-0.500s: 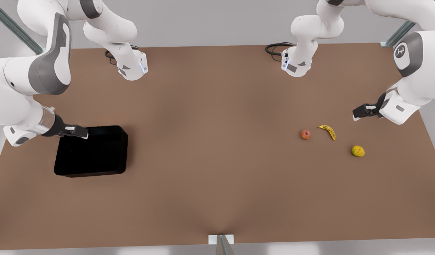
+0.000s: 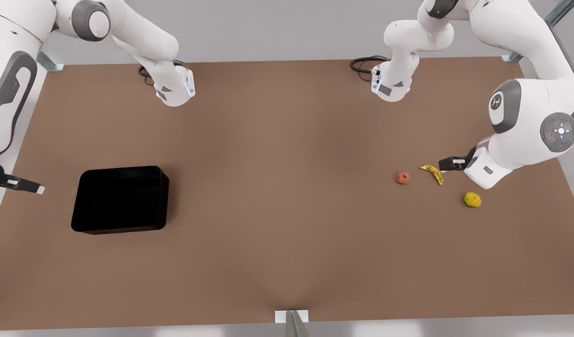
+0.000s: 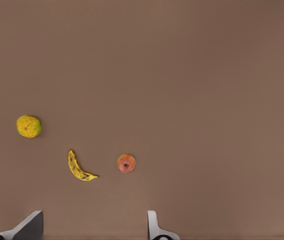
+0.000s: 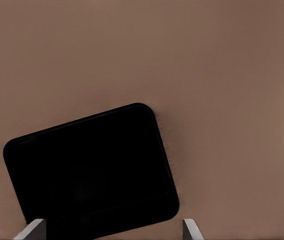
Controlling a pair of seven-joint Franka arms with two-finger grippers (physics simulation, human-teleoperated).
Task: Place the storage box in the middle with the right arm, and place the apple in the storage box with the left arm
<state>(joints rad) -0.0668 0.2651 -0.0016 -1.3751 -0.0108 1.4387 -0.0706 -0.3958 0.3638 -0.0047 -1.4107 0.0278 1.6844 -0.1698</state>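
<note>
Both arms are glossy white jointed tubes with grey joint covers. The left arm (image 2: 525, 117) bears a small white emblem on one grey cover and a round grey cap with white markings. Black cables coil at each base. Each dark pincer ends in pale-tipped fingers (image 3: 154, 225).

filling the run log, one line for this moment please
glossy black storage box: off-centre | reddish-orange apple: on table | left gripper: open, over banana | right gripper: open
</note>
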